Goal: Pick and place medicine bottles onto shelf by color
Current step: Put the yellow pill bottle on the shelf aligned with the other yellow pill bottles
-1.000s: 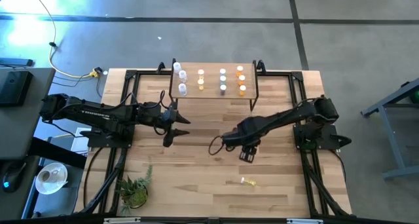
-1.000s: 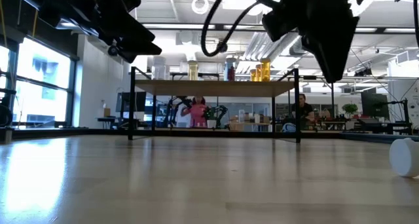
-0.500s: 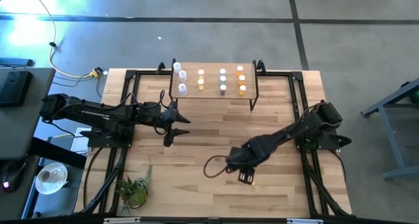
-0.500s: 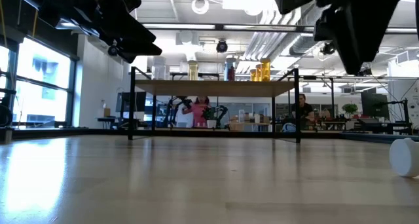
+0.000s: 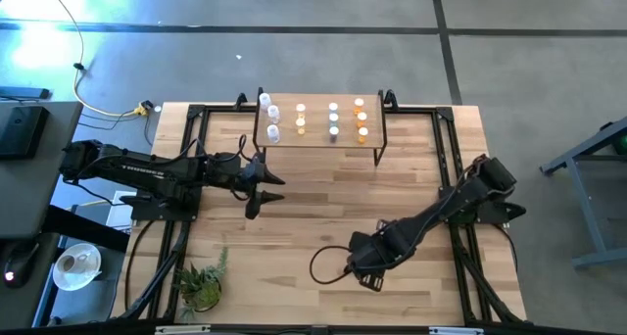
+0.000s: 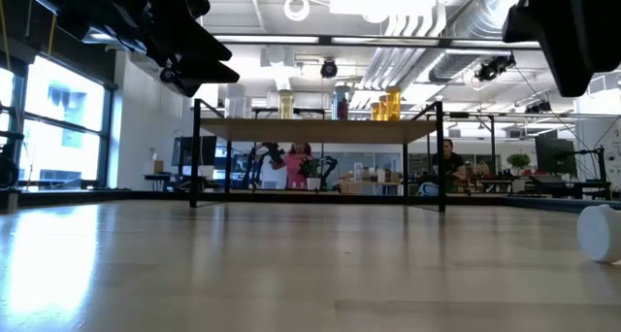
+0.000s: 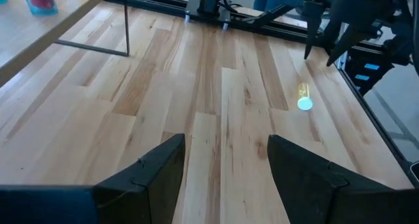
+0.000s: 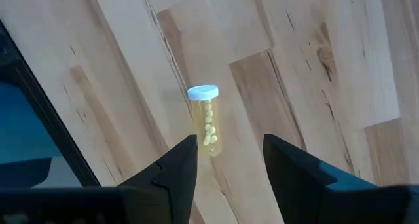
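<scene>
One pale yellow pill bottle [image 8: 208, 121] with a white cap lies on its side on the bare tabletop [image 5: 294, 217], at the near right part of the table, well apart from the shelf. In the left wrist view the same bottle [image 7: 304, 97] shows alone on the boards with nothing beside it. In the low view only its white cap end [image 6: 599, 233] shows, at the right edge.

The right gripper [image 8: 226, 158] hangs directly above this bottle, its two fingers apart with the bottle lined up in the gap between them. It holds nothing and is not touching the bottle. From above, the right gripper [image 5: 369, 271] covers the bottle entirely.

The shelf [image 5: 318, 139] stands at the far middle of the table and carries eleven bottles [image 5: 333, 120] with white caps, upright and set in columns: clear or white at the left, pale yellow next, bluish after that, amber-orange at the right. The yellow column appears one bottle short of its neighbours.

The left gripper [image 5: 253, 206] waits just in front of the shelf, fingers apart and empty.

Assessment: the sorting is nearly complete. What remains, as far as can be seen, is this single yellow bottle: to be grasped, stood upright and set in the yellow column. A small plant [image 5: 202, 284] stands at the near left corner, clear of the work.
</scene>
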Controlling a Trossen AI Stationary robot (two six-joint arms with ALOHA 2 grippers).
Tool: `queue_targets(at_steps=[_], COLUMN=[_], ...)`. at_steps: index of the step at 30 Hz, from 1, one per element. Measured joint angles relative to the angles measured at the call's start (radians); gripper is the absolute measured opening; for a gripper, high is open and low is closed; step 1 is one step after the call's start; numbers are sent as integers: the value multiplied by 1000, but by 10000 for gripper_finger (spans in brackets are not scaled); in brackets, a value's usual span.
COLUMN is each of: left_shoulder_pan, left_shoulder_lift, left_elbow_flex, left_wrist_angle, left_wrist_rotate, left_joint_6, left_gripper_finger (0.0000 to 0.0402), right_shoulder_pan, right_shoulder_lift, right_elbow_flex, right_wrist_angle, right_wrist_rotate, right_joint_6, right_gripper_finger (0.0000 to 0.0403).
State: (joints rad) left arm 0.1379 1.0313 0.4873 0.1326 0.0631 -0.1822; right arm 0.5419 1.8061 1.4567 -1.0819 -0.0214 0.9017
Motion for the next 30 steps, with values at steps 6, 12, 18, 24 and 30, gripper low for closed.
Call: queue_targets(at_steps=[6, 12, 18, 24, 30], left_shoulder_pan=[0, 0, 0, 0, -1], left_shoulder_lift=[0, 0, 0, 0, 0], left_elbow_flex=[0, 0, 0, 0, 0], left_wrist_angle=[0, 0, 0, 0, 0], left_wrist_rotate=[0, 0, 0, 0, 4], left_joint_6=[-1, -6, -43, -46, -51], left_gripper_finger=[207, 207, 207, 207, 207], right_shoulder_pan=[35, 60, 83, 102, 107], right_shoulder_lift=[0, 1, 6, 43, 101], right_elbow_flex=[0, 0, 1, 2, 2], right_wrist_angle=[9, 10, 11, 40, 44], right_wrist_rotate=[24, 49, 88, 61, 36], right_joint_6=[35, 24, 36, 41, 36], right_gripper_finger=[174, 199, 223, 227, 227])
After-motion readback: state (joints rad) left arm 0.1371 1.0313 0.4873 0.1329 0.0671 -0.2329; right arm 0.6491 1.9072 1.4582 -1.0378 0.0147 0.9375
